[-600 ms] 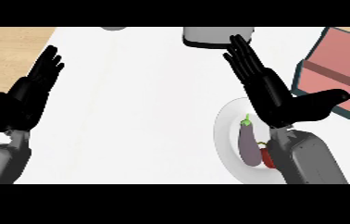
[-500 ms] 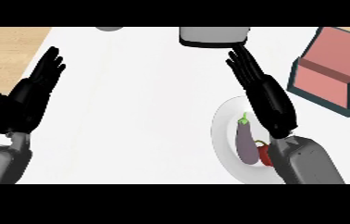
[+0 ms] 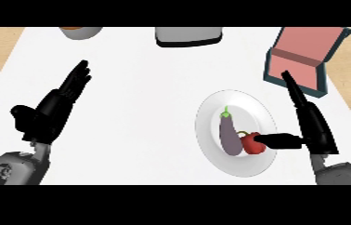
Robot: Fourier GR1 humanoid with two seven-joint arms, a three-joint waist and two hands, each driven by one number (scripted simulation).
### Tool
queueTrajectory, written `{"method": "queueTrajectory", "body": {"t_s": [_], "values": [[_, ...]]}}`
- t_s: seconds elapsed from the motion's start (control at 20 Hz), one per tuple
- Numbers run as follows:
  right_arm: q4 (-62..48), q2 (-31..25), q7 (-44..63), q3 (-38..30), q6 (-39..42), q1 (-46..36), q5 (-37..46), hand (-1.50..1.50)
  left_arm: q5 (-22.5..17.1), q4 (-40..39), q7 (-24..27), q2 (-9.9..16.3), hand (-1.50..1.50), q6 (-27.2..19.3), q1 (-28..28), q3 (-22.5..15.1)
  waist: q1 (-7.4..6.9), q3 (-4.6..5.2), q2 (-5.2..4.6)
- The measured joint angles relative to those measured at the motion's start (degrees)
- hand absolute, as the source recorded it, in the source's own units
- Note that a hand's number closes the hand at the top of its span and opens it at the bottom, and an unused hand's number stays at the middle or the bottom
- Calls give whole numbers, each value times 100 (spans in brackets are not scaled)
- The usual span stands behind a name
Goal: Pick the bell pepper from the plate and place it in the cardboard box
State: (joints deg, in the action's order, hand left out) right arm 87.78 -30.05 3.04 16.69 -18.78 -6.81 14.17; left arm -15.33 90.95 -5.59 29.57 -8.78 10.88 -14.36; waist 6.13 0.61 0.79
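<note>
A white plate (image 3: 209,109) lies right of the middle of the counter. On it a purple eggplant (image 3: 229,133) lies next to a red bell pepper (image 3: 252,143). My right hand (image 3: 310,125) stands edge-on at the plate's right rim, fingers straight and pointing away from me, thumb reaching left until it touches the pepper. The cardboard box (image 3: 303,60), pinkish inside with a dark outer wall, sits open at the far right, just beyond those fingertips. My left hand (image 3: 51,110) rests open at the left side, fingers up.
A grey container (image 3: 188,36) stands at the back centre of the white counter (image 3: 137,103). A grey bowl (image 3: 81,31) is cut off at the back left. Wooden surface shows past the counter's left and right edges.
My right hand has swung right, from over the plate to its right rim, uncovering the pepper. The view has shifted, so the box and plate now sit further left. The left hand stays open.
</note>
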Motion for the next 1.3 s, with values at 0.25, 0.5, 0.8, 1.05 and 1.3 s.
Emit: {"method": "queueTrajectory", "body": {"t_s": [0.25,0.5,0.8,1.05,1.3], "values": [[-46,-780,82,441,-851,662,2031,-150,116,10,93,-155,0,34,-105,-262,13,-3,30],[658,-981,1105,803,-1194,1440,3768,-150,265,-24,181,-304,0,-2,-165,-445,-31,-5,43],[2115,-817,2746,1414,-15,2273,5007,-150,373,-39,218,-409,0,35,-96,-564,-185,-10,7],[3221,-287,4072,2145,1284,2681,5824,-150,441,-132,272,-573,0,119,40,-631,-384,-30,-39],[3446,477,4808,2486,2262,2364,6172,-150,612,-393,306,-823,0,269,252,-600,-529,-48,-69]]}}
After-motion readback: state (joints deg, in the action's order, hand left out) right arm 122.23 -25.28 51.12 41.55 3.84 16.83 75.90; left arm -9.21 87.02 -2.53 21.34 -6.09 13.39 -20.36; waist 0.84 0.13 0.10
